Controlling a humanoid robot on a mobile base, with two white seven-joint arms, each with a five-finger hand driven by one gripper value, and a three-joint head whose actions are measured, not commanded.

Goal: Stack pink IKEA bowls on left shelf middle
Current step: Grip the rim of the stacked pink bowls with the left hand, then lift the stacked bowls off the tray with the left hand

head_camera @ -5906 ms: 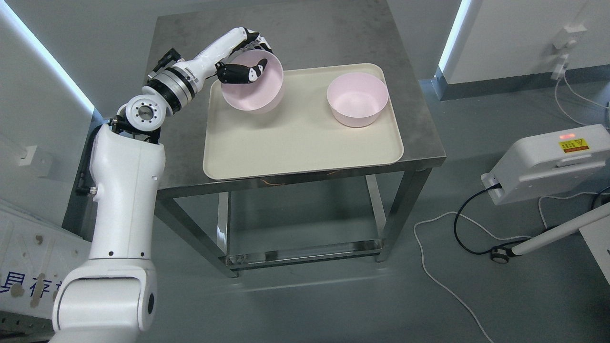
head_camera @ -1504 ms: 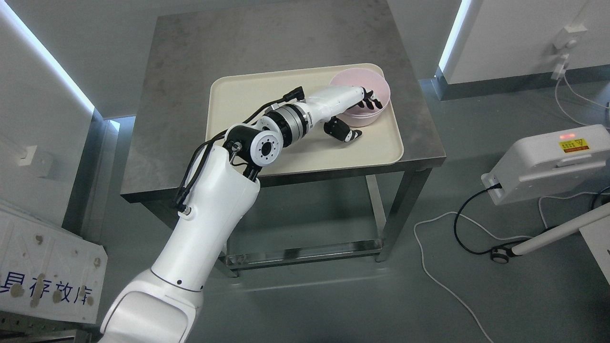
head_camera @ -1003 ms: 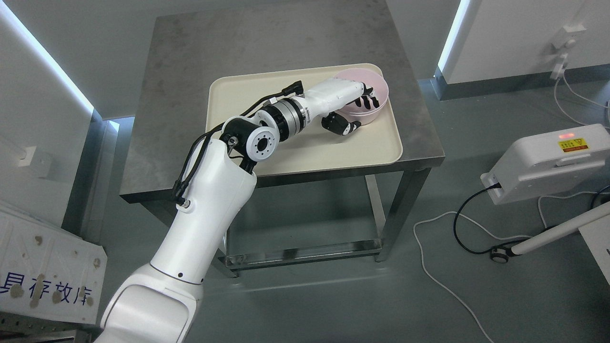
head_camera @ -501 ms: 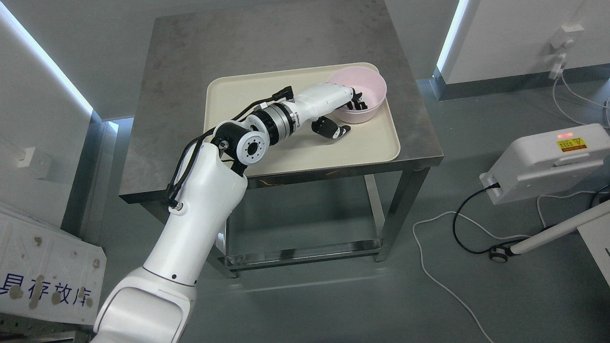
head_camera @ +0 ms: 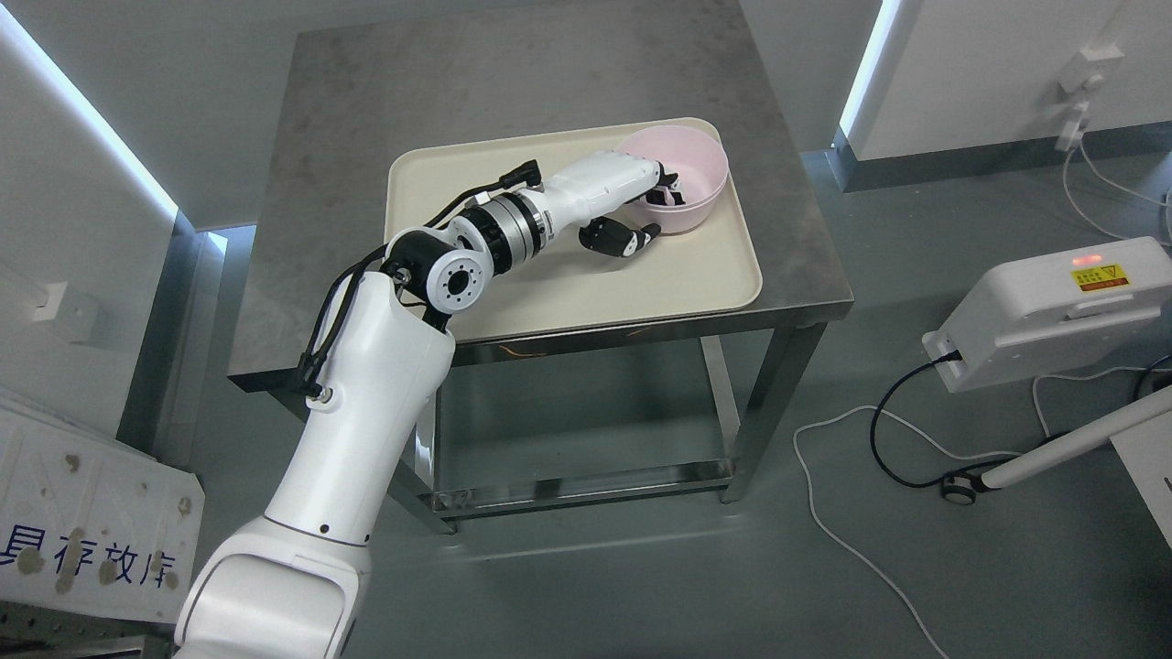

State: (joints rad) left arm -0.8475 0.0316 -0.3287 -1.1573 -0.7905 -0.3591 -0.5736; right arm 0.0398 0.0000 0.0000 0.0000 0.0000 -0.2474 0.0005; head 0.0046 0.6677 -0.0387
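Observation:
Two nested pink bowls sit at the far right corner of the cream tray (head_camera: 641, 284), tipped slightly toward my left hand (head_camera: 654, 216). The left arm reaches in from the lower left across the tray. Its dark fingers hook over the bowls' near rim into the inside, and the thumb (head_camera: 623, 240) presses under the outer wall, so the hand is shut on the bowls. No third pink bowl shows. The right arm is out of view.
The tray lies on a grey steel table (head_camera: 366, 119) with an open frame below. A white device with a red light (head_camera: 1053, 311) and floor cables (head_camera: 851, 540) are on the right. A white printed panel (head_camera: 82, 522) leans at the lower left.
The bowl held 5.9 s ago is now stacked in the right bowl. The left hand then took the rim of the stack and has drawn it a little leftward; the tray also shifted left slightly.

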